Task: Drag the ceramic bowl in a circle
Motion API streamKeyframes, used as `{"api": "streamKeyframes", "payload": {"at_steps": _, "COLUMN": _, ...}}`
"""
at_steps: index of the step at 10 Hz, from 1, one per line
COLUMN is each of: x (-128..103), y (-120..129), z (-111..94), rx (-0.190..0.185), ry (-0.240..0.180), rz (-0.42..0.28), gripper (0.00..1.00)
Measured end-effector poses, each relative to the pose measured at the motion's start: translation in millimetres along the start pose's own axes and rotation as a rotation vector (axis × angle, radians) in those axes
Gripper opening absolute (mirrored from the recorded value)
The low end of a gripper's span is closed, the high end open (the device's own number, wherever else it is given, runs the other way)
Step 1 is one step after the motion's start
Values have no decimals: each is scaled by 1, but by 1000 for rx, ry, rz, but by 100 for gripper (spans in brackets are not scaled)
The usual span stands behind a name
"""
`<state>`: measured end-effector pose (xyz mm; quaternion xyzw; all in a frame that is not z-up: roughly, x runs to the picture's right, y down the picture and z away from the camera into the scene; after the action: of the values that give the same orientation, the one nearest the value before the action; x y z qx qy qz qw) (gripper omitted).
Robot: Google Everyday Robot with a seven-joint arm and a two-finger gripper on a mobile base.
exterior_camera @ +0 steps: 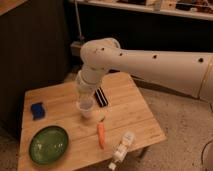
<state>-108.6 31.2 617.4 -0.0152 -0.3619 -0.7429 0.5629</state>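
- the green bowl (48, 145) sits at the front-left corner of the wooden table (131, 116), flat on its base, looks empty, nothing touching it.
- it's glossy ceramic, so my guess is stiff, fairly heavy for its size and slick on the glaze. it should slide on the wood fine, but it'd chip if it went off the edge, and it's close to two edges.
- best hold imo: pinch the rim on the side facing the middle of the table, one jaw inside and one outside. or just press down inside the dish and push. squeezing across the whole thing looks like a no-go, way too wide.
- keep the circle small and toward the table's middle.
- nearest neighbours: a blue block (37, 110) behind it, and an orange carrot (101, 135) to its right. both are apart from it but could get bumped on a wide loop.
- further out, a white bottle (122, 150) lies at the front edge and a dark ribbed thing (101, 96) sits mid-table.
- the gripper (85, 100) is nowhere near the bowl. it hangs right over a small clear cup (86, 109) mid-table, well apart from the dish. can't tell if it's open or closed, the wrist hides it.
- so nothing's been grabbed yet as far as the bowl goes.
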Motion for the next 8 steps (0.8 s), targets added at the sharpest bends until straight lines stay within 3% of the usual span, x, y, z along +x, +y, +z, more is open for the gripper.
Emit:
{"api": "streamKeyframes", "payload": {"at_steps": 3, "x": 1, "y": 0, "z": 2, "rx": 2, "ry": -3, "rz": -1, "gripper": 11}}
{"api": "streamKeyframes", "payload": {"at_steps": 6, "x": -6, "y": -26, "z": 38, "rx": 35, "ry": -30, "rz": -90, "gripper": 11}}
{"api": "streamKeyframes", "payload": {"at_steps": 8, "x": -26, "y": -60, "z": 79, "rx": 39, "ry": -63, "rz": -149, "gripper": 11}}
